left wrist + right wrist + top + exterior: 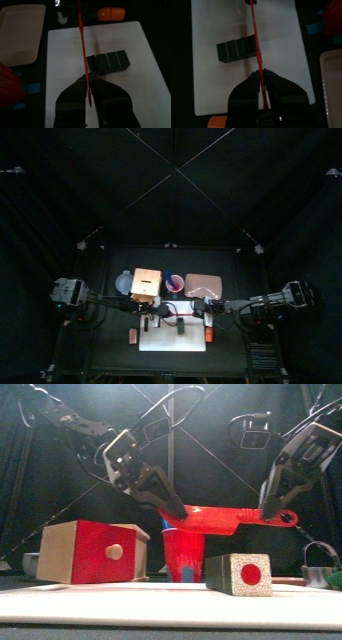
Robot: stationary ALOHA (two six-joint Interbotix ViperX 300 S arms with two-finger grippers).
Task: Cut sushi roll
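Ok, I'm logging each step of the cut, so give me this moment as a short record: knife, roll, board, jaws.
tool: red knife, held edge-on above the board, one gripper at each end
left gripper: jaws shut on the red knife
right gripper: jaws shut on the red knife
sushi roll: dark, lying on the board, seams across it
blade and roll: blade lined up over one end of the roll; no contact yet
white board: flat on the table, carries only the roll
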